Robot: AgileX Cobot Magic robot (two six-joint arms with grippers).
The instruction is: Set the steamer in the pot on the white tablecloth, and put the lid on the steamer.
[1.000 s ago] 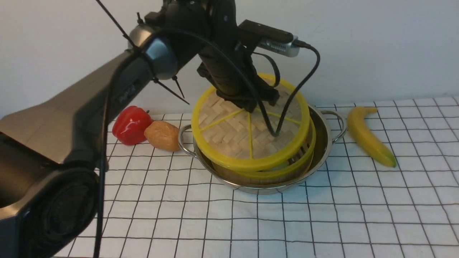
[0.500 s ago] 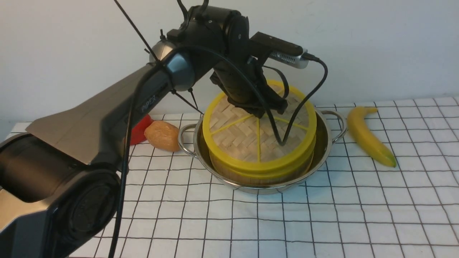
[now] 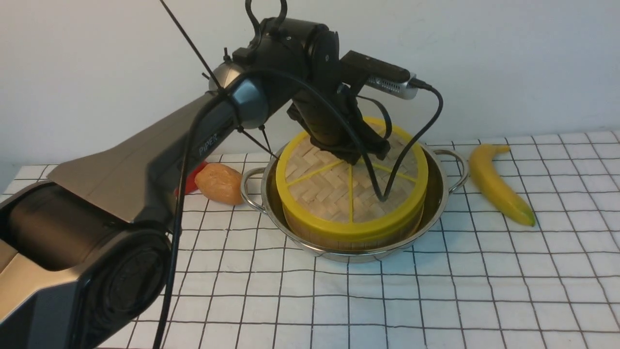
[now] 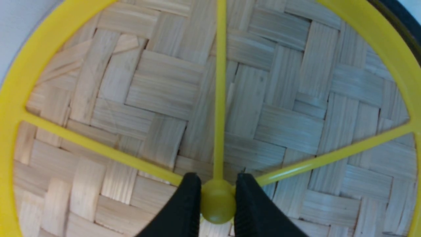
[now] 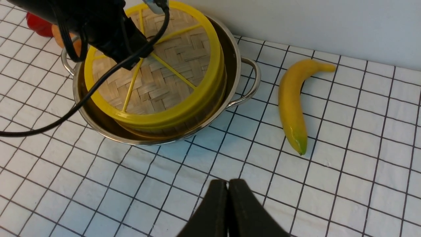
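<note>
L to R for you: brown lump (image 3: 220,183) at 9 o'clock of the pot (image 3: 438,194), on the white tablecloth (image 3: 436,300). Steamer (image 3: 348,240) sits in the pot, lid (image 3: 329,189) flat on top. Left gripper (image 4: 218,179) pinches the lid's centre hub, jaws narrow. Banana (image 3: 494,184) at pot's 3 o'clock, apart. Right gripper (image 5: 228,184) hangs over bare cloth, jaws pressed together, empty.

black and grey arm rig, cabled up.
left arm (image 3: 145,160): glossy dark grey shell, white "piper" lettering (image 3: 209,144), silvery rounded joint (image 3: 222,77), black cable (image 3: 441,104) into a black-silver wrist camera (image 3: 387,80), thin black zip ties (image 3: 189,43); left fingers (image 4: 184,204) and right fingers (image 5: 245,210) matte black, tapered.
</note>
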